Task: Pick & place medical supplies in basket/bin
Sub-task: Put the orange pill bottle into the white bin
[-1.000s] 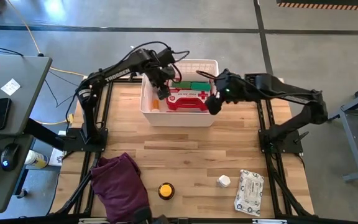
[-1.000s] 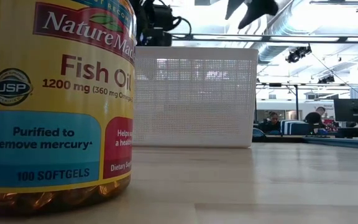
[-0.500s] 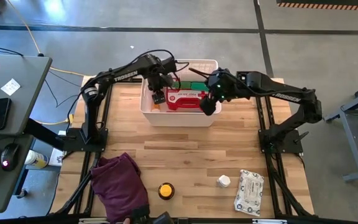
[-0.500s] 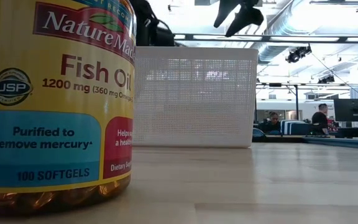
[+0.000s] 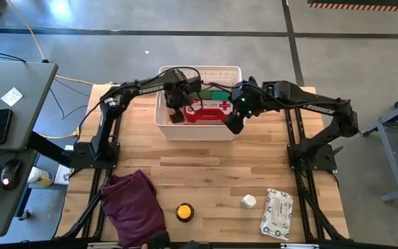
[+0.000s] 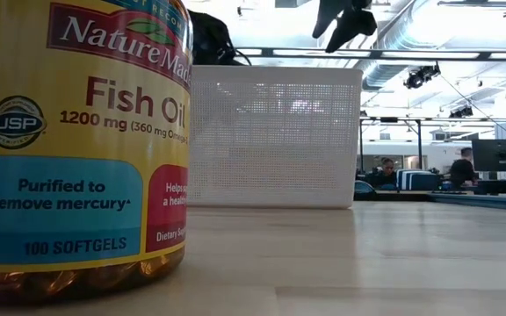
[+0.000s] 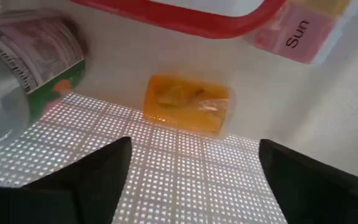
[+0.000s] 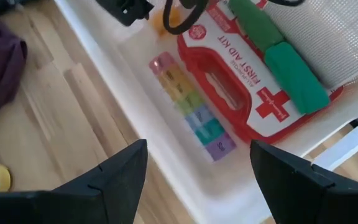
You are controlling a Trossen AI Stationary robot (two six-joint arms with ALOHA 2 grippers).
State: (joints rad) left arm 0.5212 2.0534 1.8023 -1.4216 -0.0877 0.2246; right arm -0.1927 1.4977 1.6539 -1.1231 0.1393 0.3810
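Observation:
The white basket [image 5: 197, 131] sits at the table's far middle. Lying in it are a red first-aid case [image 8: 235, 81], green rolls [image 8: 278, 56], a rainbow pill organiser [image 8: 191, 109], a small orange item [image 7: 187, 112] and a clear labelled bottle [image 7: 23, 56]. My left gripper [image 5: 177, 114] is open and low inside the basket, just above the orange item, its fingers on either side without touching. My right gripper [image 5: 233, 124] is open and hovers above the basket's right near corner. A yellow-lidded fish-oil bottle [image 5: 184, 211], a small white bottle [image 5: 248, 202] and a wipes pack [image 5: 277, 213] rest on the table's near side.
A dark purple cloth [image 5: 133, 207] lies bunched at the near left corner. The fish-oil bottle [image 6: 77, 140] fills the left of the low view. Bare wood stretches between the basket and the near items. A desk [image 5: 12, 104] stands left of the table.
My left gripper has gone down into the basket, toward its near wall, still open. My right gripper has shifted a little toward the table's left over the basket's right near corner. The items in the basket and on the table have kept still.

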